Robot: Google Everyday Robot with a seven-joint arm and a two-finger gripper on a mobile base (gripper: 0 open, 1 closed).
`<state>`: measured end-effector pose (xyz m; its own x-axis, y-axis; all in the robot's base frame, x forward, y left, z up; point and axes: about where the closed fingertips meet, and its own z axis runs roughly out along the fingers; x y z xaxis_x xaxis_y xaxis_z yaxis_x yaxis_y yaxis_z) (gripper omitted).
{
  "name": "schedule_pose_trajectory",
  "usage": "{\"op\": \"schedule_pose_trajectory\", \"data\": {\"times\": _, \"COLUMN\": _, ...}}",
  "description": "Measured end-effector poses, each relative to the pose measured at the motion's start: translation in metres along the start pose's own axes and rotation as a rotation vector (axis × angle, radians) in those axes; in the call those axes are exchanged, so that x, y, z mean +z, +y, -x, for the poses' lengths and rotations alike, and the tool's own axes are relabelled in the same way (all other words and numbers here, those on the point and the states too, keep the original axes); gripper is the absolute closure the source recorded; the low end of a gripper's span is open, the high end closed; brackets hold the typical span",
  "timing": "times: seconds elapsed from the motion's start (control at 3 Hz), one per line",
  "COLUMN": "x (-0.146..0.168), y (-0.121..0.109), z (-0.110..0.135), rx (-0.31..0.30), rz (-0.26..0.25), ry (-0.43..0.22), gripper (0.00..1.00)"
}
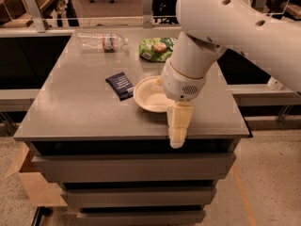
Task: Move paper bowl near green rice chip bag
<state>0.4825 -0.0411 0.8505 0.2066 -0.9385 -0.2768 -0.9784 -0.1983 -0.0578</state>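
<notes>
Gripper (pixel 178 138): pale cream, pointing straight down, its two fingers spread wide apart, the far one partly hidden behind the wrist. It is open. Nothing shows in its grasp. The near finger's tip falls across the front edge of the table (pixel 70 109), at the near right of the top. Its upper end meets the near-right rim of the paper bowl (pixel 148 94) in the picture; contact or a gap there cannot be told. Above it, the round white wrist housing covers the bowl's right side, and the thick white arm (pixel 235 27) rises from there to the upper right and out of view. Paper bowl: upright and flat on the grey top, a little right of centre and toward the front edge, interior plain. Dark-blue snack wrapper (pixel 121 85): flat on the table just beside the bowl's left rim, lying at a slant, a thin gap between them. Green rice chip bag (pixel 157 48): toward the back of the table, behind the bowl and apart from it, bare grey surface between the two; its right end is hidden by the arm. Clear plastic bottle (pixel 101 41): on its side at the back left, near the bag's left end, cap toward the bag. On the floor at lower left, a cardboard box (pixel 28 182) sits against the table's base.
</notes>
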Motion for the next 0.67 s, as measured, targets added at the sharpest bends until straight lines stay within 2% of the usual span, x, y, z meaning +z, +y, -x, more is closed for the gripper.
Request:
{"op": "schedule_pose_trajectory", "data": {"times": 0.33, "x": 0.0085, "y": 0.0018, "z": -0.0046, "rx": 0.020, "rz": 0.014, "ry": -0.019, "gripper": 0.18}}
{"op": "schedule_pose_trajectory", "data": {"times": 0.67, "x": 0.0054, "y": -0.0011, "z": -0.0105, "rx": 0.040, "rz": 0.005, "ry": -0.046, "gripper": 0.42}}
